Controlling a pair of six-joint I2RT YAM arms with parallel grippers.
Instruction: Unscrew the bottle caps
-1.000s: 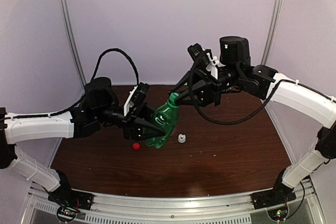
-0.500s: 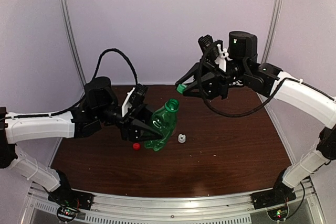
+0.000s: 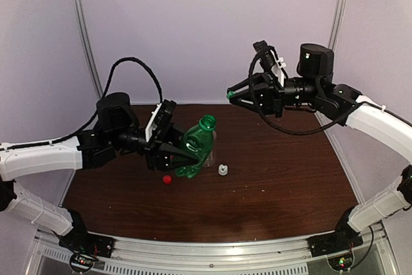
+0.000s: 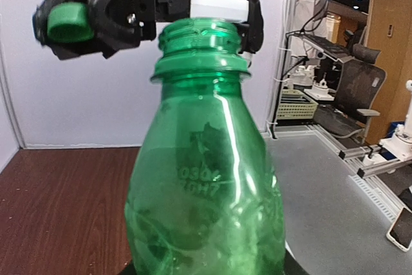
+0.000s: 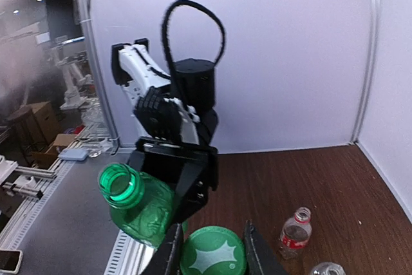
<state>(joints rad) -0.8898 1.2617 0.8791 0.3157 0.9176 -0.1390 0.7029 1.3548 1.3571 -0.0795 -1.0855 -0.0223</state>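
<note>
Left claw (image 3: 177, 154): clamped on green bottle (image 3: 198, 141).
Right claw (image 3: 232, 94): pinching green cap (image 5: 212, 254).
Risk: cap, seemingly edge-held, could slip.

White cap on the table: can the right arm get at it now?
Probably not to grasp: the way to the white cap looks free, but the right gripper is shut on the green cap.

- The translucent green plastic bottle (image 4: 206, 178) runs below the left wrist view's bottom edge, so its base is unseen.
- The round green plastic screw cap (image 5: 212, 254) loses its near rim to the right wrist view's bottom edge.
- A small clear plastic thing (image 5: 326, 268) right of it shows only its top there. On the dark wooden surface (image 3: 277, 185) from above, it is too small to tell whether it is a bottle or a cap.
</note>
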